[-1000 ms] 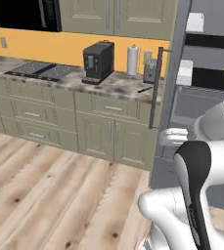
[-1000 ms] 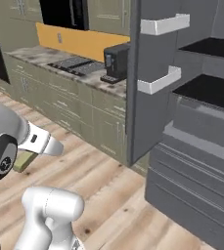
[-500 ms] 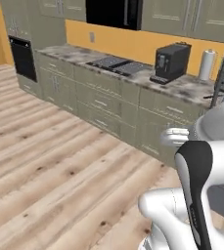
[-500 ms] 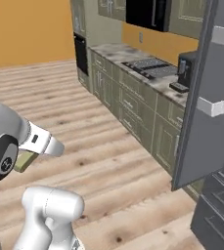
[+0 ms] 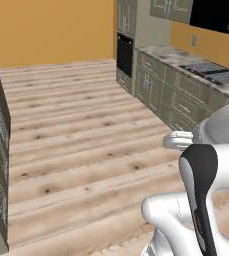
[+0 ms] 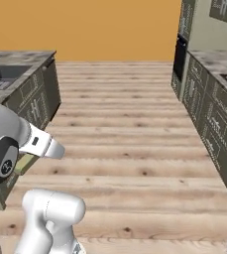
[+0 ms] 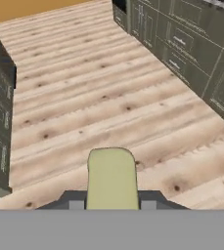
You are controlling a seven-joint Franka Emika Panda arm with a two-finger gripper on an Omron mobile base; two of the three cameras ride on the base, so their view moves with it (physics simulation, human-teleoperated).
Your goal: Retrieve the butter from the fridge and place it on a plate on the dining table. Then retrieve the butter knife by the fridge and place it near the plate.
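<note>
Butter (image 7: 111, 178) sits clamped in our hand (image 7: 111, 204), long axis running straight out from the fingers (image 7: 75, 204). We carry it above the wooden floor (image 7: 108, 97), between the bench (image 6: 26, 94) and the wall cabinets (image 7: 191, 53).

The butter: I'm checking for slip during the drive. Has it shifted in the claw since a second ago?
Not visibly. The butter sits clamped in the claw in the hand view, and the earlier right base pictures show its end at the same spot as now.

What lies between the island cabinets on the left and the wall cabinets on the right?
Bare wood floor, in the right base view, between the island and the wall cabinets.
</note>
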